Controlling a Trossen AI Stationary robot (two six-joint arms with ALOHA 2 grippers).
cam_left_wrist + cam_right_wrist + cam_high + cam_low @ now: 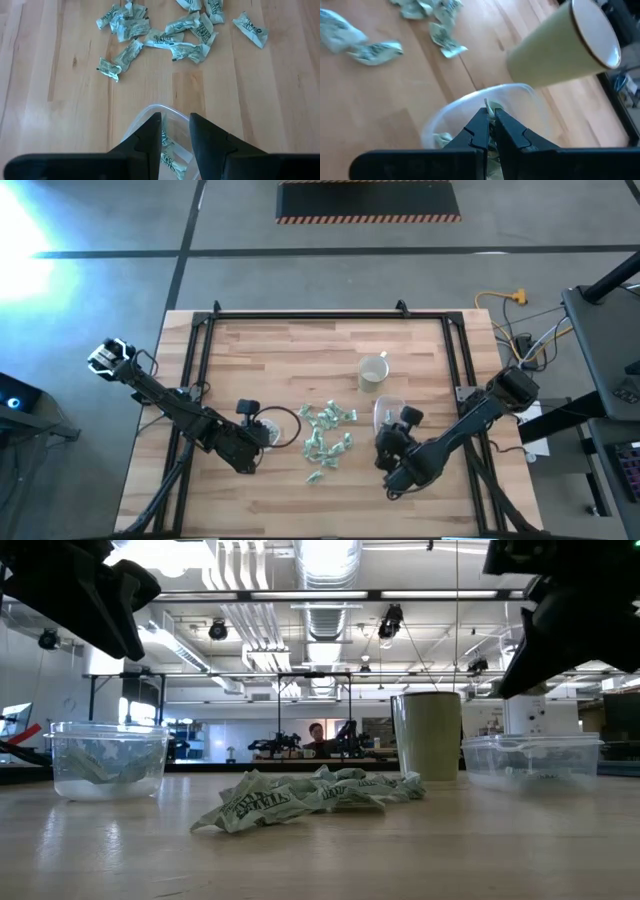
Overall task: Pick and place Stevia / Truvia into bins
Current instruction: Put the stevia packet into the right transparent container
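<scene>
Pale green and white packets [327,438] lay in a loose heap at the middle of the wooden surface [300,340], crumpled and partly overlapping, with one stray packet [314,476] lying just apart at the near side of the heap. Further packets were seen inside the round clear tub [108,758], which stood on the left side of the heap; in the left wrist view its rim showed directly beyond the tool tips, with packets visible through the wall. The left tool [175,131] hovered over that tub with its fingers apart and nothing between them. The rounded-rectangular clear tub [532,759] stood on the right side of the heap, and at least one packet lay inside it in the right wrist view. The right tool [490,122] was positioned over this tub with its fingers drawn close together, clamped on a single packet [493,108] whose edge protruded beyond the tips. A cream mug [374,370] stood upright just behind the rectangular tub, apart from the heap. A black frame [300,314] bordered the surface. In the low view a person [316,735] was visible far back in the room.
</scene>
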